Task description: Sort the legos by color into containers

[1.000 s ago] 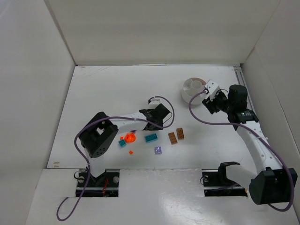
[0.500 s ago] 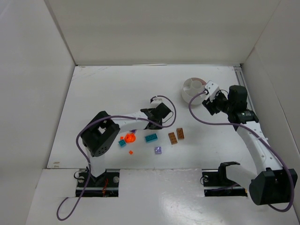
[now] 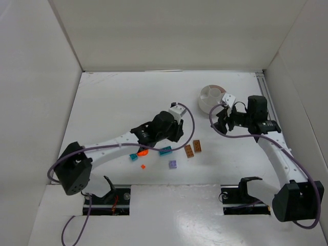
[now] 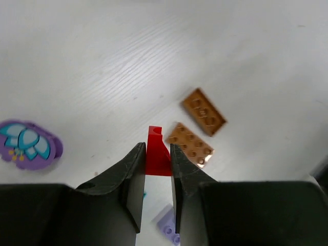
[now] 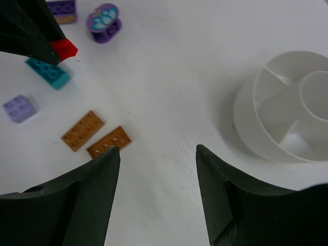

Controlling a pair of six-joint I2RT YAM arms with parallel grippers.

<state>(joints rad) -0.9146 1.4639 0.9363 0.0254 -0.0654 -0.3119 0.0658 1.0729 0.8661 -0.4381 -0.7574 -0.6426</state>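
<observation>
Item: my left claw [image 4: 156, 152], pinching one red lego [image 4: 155, 164]; two brown legos [image 4: 204, 111] lie just beyond its tips, to the right. My right claw [image 5: 157, 151], spread wide; white dish [image 5: 245, 125] ahead to its right.

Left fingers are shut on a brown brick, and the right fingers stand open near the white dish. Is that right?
Not quite. The left wrist view shows the left fingers shut on a red brick, not a brown one; the two brown plates lie on the table. The right fingers are indeed open near the white dish.
</observation>
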